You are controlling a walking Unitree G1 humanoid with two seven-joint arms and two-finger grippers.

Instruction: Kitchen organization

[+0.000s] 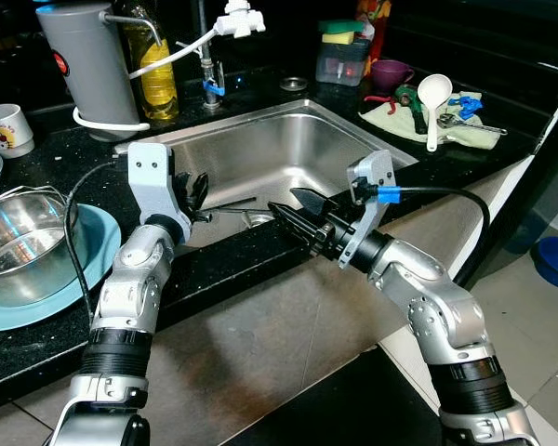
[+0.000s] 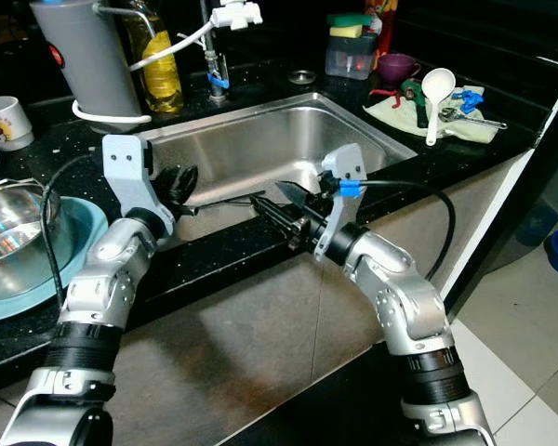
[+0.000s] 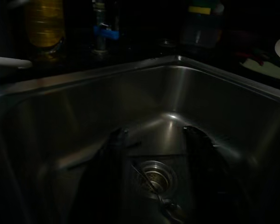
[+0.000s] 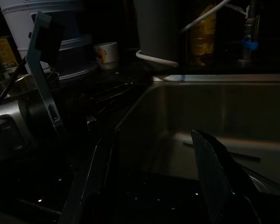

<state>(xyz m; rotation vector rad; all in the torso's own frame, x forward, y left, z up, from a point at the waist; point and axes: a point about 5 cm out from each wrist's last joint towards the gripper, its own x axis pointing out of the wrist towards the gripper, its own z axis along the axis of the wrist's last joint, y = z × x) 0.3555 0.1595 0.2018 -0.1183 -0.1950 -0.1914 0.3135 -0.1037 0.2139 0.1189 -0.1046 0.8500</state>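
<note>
The steel sink (image 1: 353, 139) lies straight ahead, set in a black counter. A thin metal utensil (image 1: 231, 208) lies on the basin floor near the drain (image 3: 154, 175). My left gripper (image 1: 197, 190) hangs open over the sink's near left part, pointing roughly level and forward, with nothing between its fingers (image 3: 114, 154). My right gripper (image 1: 293, 206) is open too, hovering at the sink's near rim and pointing left toward the left arm; its fingers (image 4: 214, 168) hold nothing.
A steel bowl (image 1: 19, 242) sits on a teal plate (image 1: 93, 232) at the left. Behind stand a grey jug (image 1: 88, 65), an oil bottle (image 1: 153, 70), the tap (image 1: 209, 84) and a mug (image 1: 5, 128). A white ladle (image 1: 434, 102) lies with tools on a cloth (image 1: 391, 121) at the right.
</note>
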